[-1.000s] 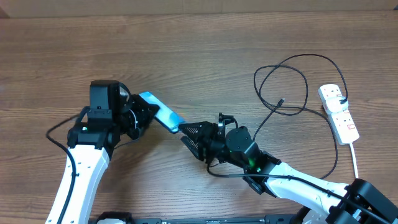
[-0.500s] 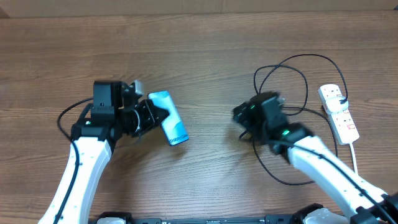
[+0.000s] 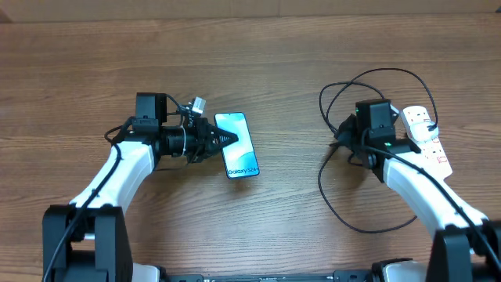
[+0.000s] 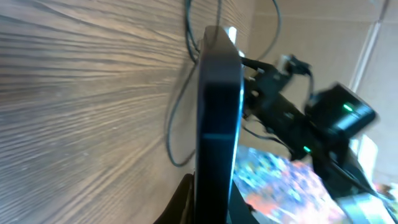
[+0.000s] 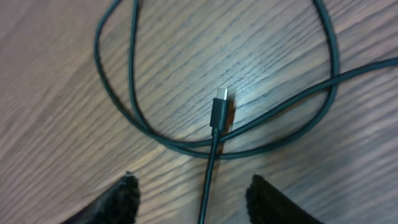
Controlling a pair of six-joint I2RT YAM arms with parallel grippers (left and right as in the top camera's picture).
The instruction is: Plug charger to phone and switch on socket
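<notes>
Overhead view of a wooden table with two robot arms reaching in from the near edge. The left gripper is pressed together on the left long edge of the phone, pinching it. The phone sits left of the table's centre, screen up, its light blue display reading "Galaxy S24+". In the left wrist view the phone appears edge-on as a dark slab between the fingers, with the other arm blurred behind it.

The charger, a thin black cable, lies in loose loops on the right half of the table, well apart from the phone. Its far end runs to the socket, a white power strip near the right edge with a thick white cord trailing toward the viewer.

The right arm hangs over the inner loops, just beside the socket. In the right wrist view the right gripper is spread wide, its dark fingers on either side of the cable without touching it. The small plug tip lies flat on the wood just ahead, crossing over another strand.
</notes>
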